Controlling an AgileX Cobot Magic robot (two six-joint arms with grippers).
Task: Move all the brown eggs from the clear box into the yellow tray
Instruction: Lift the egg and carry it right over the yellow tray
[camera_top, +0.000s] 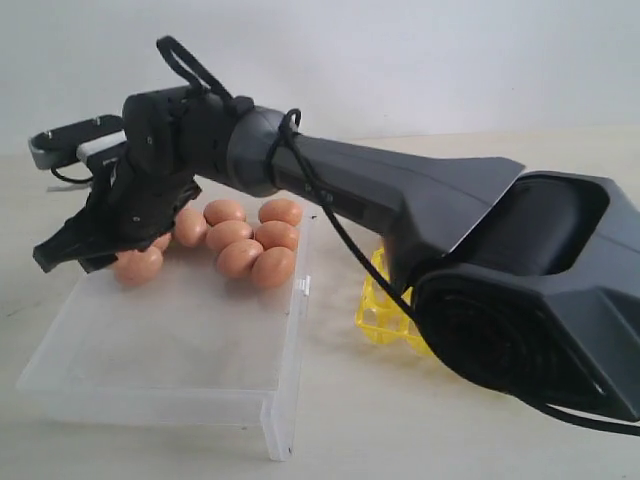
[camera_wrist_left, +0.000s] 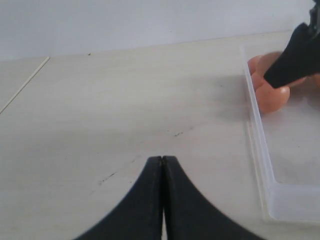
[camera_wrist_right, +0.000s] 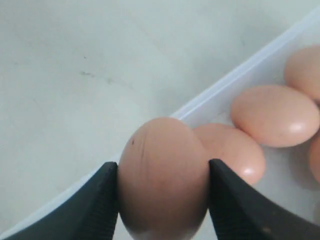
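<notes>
My right gripper (camera_wrist_right: 163, 169) is shut on one brown egg (camera_wrist_right: 160, 150), pinched between both fingers just inside the clear box's wall (camera_wrist_right: 225, 82). In the exterior view this gripper (camera_top: 78, 255) reaches across to the far left corner of the clear box (camera_top: 180, 340), over an egg (camera_top: 138, 266). Several more brown eggs (camera_top: 250, 245) lie clustered at the box's back. The yellow tray (camera_top: 378, 310) shows only a corner behind the right arm. My left gripper (camera_wrist_left: 163, 159) is shut on nothing, high over bare table beside the box's wall (camera_wrist_left: 257, 130).
The right arm's bulky dark body (camera_top: 520, 290) fills the right side of the exterior view and hides most of the tray. The right arm's own camera shows behind the right wrist. A small latch tab (camera_top: 303, 287) sticks out of the box's right wall.
</notes>
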